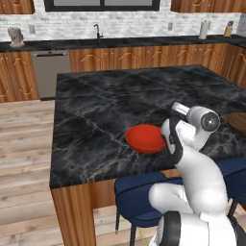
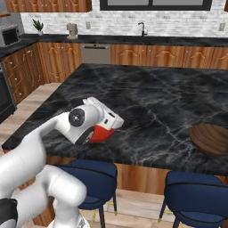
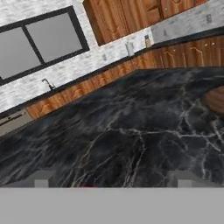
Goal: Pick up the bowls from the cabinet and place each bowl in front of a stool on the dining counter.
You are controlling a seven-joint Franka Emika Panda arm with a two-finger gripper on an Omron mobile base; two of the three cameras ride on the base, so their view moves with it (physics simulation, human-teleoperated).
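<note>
The jaws (image 3: 112,180) stand released, spread wide with nothing between them, and the two fingertips (image 3: 42,180) rise at opposite sides of the hand view. Directly under the hand, the glossy red round bowl (image 1: 145,138) rests on the black marble worktop veined white and gold (image 1: 120,101), near its front edge. The white arm's wrist covers part of the bowl in the right base view. A navy blue padded stool (image 2: 91,178) stands just in front of that bowl. Well apart to the right, the dark brown wood-grain bowl (image 2: 211,138) rests on the same worktop, with a second navy stool (image 2: 196,196) before it.
</note>
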